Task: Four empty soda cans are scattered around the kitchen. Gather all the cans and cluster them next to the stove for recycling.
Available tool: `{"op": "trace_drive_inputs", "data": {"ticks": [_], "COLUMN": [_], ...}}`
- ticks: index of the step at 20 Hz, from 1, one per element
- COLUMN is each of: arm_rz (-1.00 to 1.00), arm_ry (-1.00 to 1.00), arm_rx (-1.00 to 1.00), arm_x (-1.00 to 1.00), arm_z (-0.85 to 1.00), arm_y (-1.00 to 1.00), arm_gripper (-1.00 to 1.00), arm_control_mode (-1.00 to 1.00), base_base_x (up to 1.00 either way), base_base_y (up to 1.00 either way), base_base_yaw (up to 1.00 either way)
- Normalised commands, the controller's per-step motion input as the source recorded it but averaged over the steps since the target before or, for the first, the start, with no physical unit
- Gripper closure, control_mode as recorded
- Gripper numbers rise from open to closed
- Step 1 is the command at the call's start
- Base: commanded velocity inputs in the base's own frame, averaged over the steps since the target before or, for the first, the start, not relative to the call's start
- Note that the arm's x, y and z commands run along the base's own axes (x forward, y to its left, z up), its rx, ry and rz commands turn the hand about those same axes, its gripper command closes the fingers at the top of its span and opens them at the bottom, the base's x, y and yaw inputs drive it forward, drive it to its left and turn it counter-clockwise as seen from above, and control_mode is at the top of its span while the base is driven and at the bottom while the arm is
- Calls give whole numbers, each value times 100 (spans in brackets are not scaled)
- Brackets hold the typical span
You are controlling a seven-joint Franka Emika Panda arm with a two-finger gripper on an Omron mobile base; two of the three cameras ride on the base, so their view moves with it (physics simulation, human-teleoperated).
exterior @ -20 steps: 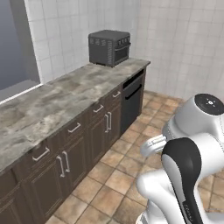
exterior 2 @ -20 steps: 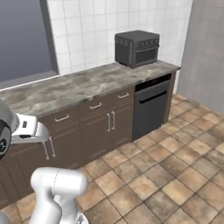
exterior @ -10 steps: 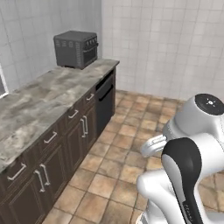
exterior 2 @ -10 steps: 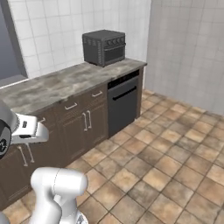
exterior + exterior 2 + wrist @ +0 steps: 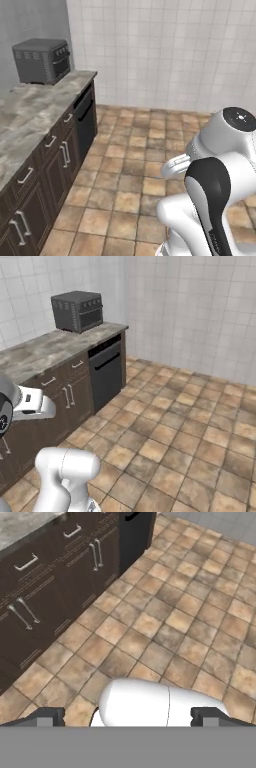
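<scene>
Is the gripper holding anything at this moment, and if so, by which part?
Nothing is held. In the hand view the gripper has its fingers spread wide, with tiled floor beyond them and no can between.

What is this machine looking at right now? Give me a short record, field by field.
place: kitchen corner with white tiled walls
counter: marbled grey top over dark cabinets
on the counter: dark grey toaster oven, at the far end
built in: black dishwasher under the counter's end
floor: brown tiles
end effector: open, nothing between the tips, aimed down at the floor
</scene>
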Motion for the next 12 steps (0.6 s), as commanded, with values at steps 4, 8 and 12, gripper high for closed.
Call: {"op": "trace_drive_inputs", "data": {"ticks": [4,8,12], "arm_rz": [0,0,0], "arm_ry": [0,0,0], "arm_rx": [0,0,0], "arm_x": [0,0,0], "arm_z": [0,0,0], "arm_y": [0,0,0], "arm_gripper": [-100,-100,-100], "arm_control_mode": [100,100,100], "base_base_x": [16,19,26], "base_base_y": [-14,-21,-17], "base_base_yaw": [-39,-36,-36]}}
